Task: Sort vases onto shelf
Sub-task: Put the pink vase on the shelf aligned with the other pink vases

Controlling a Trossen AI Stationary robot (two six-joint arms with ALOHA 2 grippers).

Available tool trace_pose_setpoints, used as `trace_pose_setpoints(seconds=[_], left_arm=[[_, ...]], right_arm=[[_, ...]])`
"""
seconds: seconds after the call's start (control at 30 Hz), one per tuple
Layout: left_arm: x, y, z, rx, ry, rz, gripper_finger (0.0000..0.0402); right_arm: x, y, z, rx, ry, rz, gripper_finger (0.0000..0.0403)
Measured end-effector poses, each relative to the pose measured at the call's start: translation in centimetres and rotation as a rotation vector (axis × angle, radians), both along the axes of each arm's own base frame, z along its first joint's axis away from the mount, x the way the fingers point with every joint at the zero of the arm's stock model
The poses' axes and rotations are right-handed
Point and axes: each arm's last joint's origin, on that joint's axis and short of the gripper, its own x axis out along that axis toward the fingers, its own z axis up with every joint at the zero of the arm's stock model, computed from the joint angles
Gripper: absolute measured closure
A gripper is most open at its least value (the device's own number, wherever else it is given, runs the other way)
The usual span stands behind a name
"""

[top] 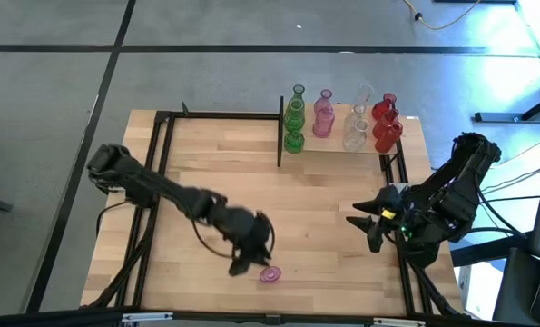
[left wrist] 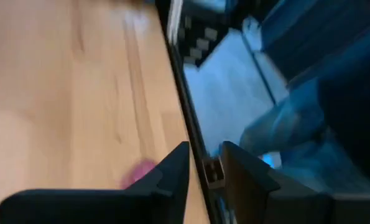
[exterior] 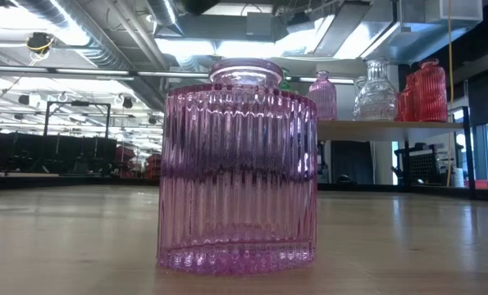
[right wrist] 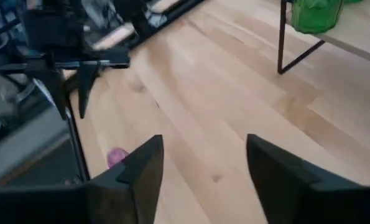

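High view: pink vase [top: 270, 274] upright on table near front edge; left gripper [top: 242, 265] just beside, fingers apart, holding nothing. Right gripper [top: 371, 229] released. Centre jaws before you close; shelf [top: 342, 145] far.

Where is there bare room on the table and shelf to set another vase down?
The tabletop is bare from the shelf post toward the left arm, and between the two grippers. The shelf's back edge is crowded with green, pink, clear and red vases; its front strip is mostly taken too.
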Motion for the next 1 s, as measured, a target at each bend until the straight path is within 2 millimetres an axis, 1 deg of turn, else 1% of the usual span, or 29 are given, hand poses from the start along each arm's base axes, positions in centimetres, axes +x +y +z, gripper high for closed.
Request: trace_pose_setpoints(seconds=[0.07,0.17,0.27,0.4,0.47,0.63,0.83,1.0], left_arm=[[0.2,-1.5,-1.5,-0.004,0.056,-0.001,0.0299],[0.4,-3.0,-2.7,0.004,0.084,0.057,0.0276],[0.6,-4.4,-3.9,0.008,0.087,0.131,0.0253],[1.0,-6.1,-6.6,-0.011,0.155,0.189,0.0225],[1.2,-6.4,-7.4,-0.007,0.175,0.222,0.0215],[1.7,-6.0,-8.1,0.013,0.166,0.321,0.0204],[1.8,-6.7,-10.1,0.026,0.225,0.307,0.0195],[1.7,-6.9,-10.3,0.025,0.235,0.298,0.0180]], right_arm=[[-0.1,-0.1,-0.2,-0.022,0.038,0.026,0.0184],[-0.3,-0.2,-0.4,-0.033,0.084,0.043,0.0164],[-0.6,-0.4,-0.6,-0.045,0.135,0.059,0.0156],[-0.9,-0.7,-0.8,-0.073,0.187,0.068,0.0155],[-1.0,-0.9,-0.9,-0.090,0.205,0.068,0.0157],[-1.2,-1.0,-1.0,-0.101,0.235,0.074,0.0159],[-1.3,-0.9,-1.1,-0.094,0.269,0.107,0.0160],[-1.3,-0.9,-1.1,-0.083,0.282,0.116,0.0160]])
